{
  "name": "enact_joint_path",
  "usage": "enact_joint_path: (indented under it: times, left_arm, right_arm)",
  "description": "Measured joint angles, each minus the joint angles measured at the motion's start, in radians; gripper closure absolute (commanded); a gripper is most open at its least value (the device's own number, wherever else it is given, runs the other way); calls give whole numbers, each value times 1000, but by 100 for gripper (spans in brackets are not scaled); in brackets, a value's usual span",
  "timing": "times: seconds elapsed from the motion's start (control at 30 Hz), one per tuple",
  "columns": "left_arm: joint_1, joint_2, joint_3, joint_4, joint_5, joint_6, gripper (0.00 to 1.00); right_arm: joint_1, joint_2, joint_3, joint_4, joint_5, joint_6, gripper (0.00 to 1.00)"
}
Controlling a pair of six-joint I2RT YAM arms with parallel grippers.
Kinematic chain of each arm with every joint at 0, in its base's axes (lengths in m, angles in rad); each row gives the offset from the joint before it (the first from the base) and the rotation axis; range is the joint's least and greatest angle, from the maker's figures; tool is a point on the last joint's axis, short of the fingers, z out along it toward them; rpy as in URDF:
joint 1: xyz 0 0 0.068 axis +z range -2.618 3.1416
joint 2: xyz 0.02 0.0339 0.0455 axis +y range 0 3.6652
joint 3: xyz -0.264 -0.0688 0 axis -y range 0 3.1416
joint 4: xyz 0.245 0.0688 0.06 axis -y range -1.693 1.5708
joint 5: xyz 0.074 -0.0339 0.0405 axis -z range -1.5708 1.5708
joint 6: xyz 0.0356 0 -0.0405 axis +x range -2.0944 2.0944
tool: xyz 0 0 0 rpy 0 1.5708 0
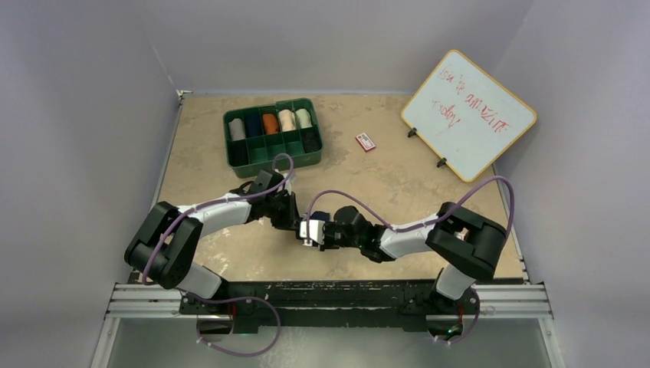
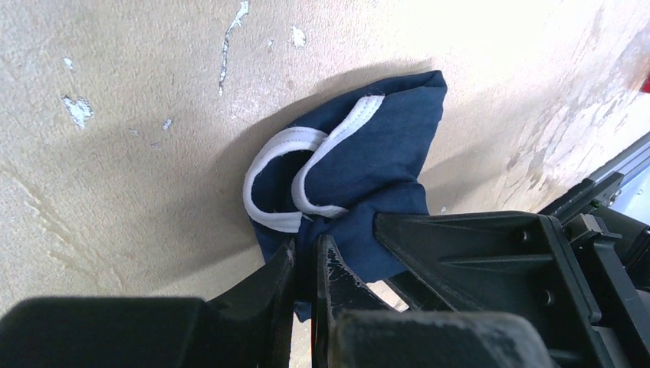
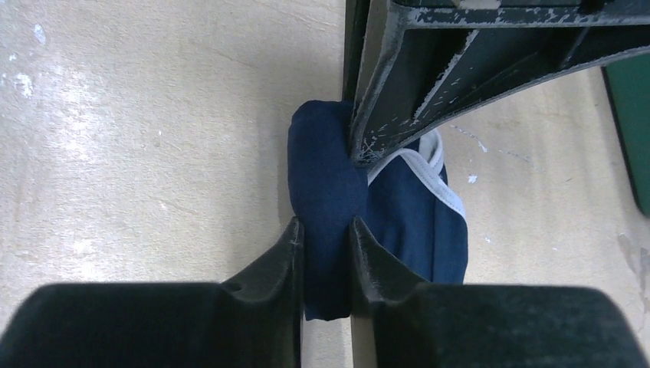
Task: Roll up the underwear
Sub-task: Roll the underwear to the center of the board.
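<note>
The navy blue underwear [image 2: 368, 161] with white edging lies bunched on the tan table, pinched from both sides. My left gripper [image 2: 306, 249] is shut on its near corner, the cloth squeezed between the black fingers. From the opposite side, my right gripper [image 3: 326, 226] is shut on a thick fold of the same underwear [image 3: 322, 169]. Seen from the top, the left gripper [image 1: 295, 218] and right gripper [image 1: 318, 234] meet tip to tip at the table's front middle, hiding the cloth. Black rolled underwear shows in the tray.
A green compartment tray [image 1: 228, 142] holding several rolled cloths stands at the back left. A red-and-white card [image 1: 366, 142] lies to its right. A whiteboard [image 1: 469, 115] leans at the back right. The tray's edge [image 3: 632, 115] shows in the right wrist view.
</note>
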Motion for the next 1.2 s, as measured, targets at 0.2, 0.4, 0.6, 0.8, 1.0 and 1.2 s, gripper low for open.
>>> enact_joint_path:
  times: [0.2,0.4,0.6,0.8,1.0,1.2]
  left_arm:
    - [0,-1,10,-14,-19,2,91]
    - [0,-39,11,-57,-66,-17,73]
    - [3,-128,7,-95,-137,-61,62]
    - [11,-262,-21,-112,-188,-101,57]
    - [12,-337,-74,-93,-182,-107,54]
    - [12,-357,-166,-46,-100,-105,52]
  right_arm:
    - [3,11,-2,27,23,12,99]
    - [-13,18,2,42,-56,131,99]
    - [-65,78,63,41,-220,361,96]
    - [-167,124,87,47,-399,581,95]
    - [-238,201,175,-23,-554,725,93]
    - [-288,291,254,-62,-688,844,90]
